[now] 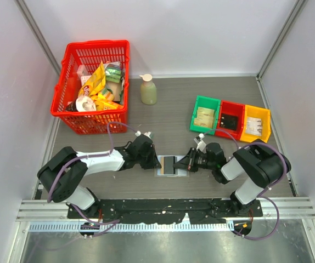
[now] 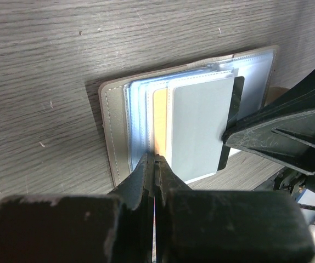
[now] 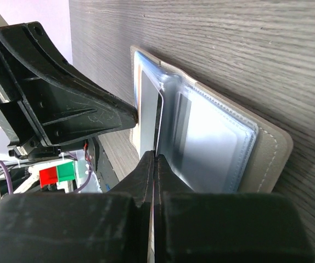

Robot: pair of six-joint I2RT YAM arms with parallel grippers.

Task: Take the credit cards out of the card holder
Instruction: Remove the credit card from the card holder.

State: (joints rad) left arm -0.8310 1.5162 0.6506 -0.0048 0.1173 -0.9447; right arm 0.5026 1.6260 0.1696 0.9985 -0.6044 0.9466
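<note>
A robotics lab test cell: plain white panel walls (image 1: 174,33) in metal framing enclose a grey wood-grain bench (image 1: 168,118). The left arm (image 1: 94,161) and the right arm (image 1: 256,164) are bolted to a black mounting plate (image 1: 163,207) beside an aluminium rail (image 1: 163,226). Staged props include a red basket (image 1: 69,118), a bottle (image 1: 148,90) and coloured bins (image 1: 231,104).

The card holder (image 2: 113,131) is grey-olive outside, its sleeves (image 2: 138,120) pale blue (one credit card (image 2: 160,120) shows orange).
</note>
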